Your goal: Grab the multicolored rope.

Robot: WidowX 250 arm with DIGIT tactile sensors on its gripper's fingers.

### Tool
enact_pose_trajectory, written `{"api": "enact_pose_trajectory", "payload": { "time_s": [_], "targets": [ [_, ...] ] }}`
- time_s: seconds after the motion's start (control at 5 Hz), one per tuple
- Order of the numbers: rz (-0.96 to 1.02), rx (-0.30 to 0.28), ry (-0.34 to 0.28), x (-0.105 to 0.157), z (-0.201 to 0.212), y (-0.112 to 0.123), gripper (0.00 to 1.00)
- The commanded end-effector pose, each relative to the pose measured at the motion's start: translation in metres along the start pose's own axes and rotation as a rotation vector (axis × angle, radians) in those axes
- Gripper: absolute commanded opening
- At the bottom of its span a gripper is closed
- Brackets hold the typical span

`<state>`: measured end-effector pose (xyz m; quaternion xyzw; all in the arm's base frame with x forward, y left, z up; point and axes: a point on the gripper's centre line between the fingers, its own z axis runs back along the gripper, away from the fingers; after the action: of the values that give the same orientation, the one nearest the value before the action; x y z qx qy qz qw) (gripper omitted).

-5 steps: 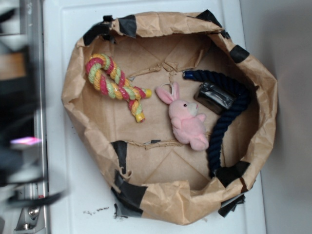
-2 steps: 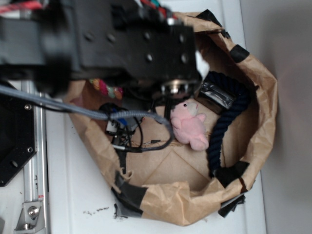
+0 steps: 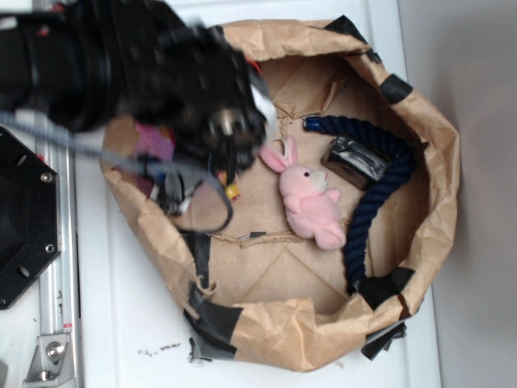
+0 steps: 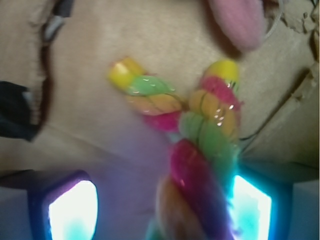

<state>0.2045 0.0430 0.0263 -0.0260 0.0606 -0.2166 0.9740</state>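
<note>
The gripper [image 4: 160, 210] is open, its 2 lit fingers [image 4: 72, 210] at the lower corners of the wrist view, with the rope [image 4: 200, 150] running up between them, nearer the right one. Closing now could pinch the twist across its whole width. The bunny [image 3: 311, 202] lies just right of the rope's ends and could be nudged. In the exterior view the arm [image 3: 121, 73] fills the upper left and hides most of the rope inside the bag [image 3: 436, 145]. Both views are blurred, so contact cannot be judged.
</note>
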Motion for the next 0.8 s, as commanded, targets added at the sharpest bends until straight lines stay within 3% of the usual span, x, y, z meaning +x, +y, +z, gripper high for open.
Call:
{"api": "enact_pose_trajectory", "payload": {
  "time_s": [0.0,0.2,0.4,0.6],
  "targets": [
    [0.056,0.047,-0.042,-0.005,-0.010,0.032,0.00],
    [0.045,0.086,-0.010,-0.009,-0.016,0.026,0.00],
    [0.073,0.109,-0.034,-0.007,0.005,0.029,0.00],
    [0.161,0.098,-0.143,0.006,0.057,0.032,0.00]
  ]
}}
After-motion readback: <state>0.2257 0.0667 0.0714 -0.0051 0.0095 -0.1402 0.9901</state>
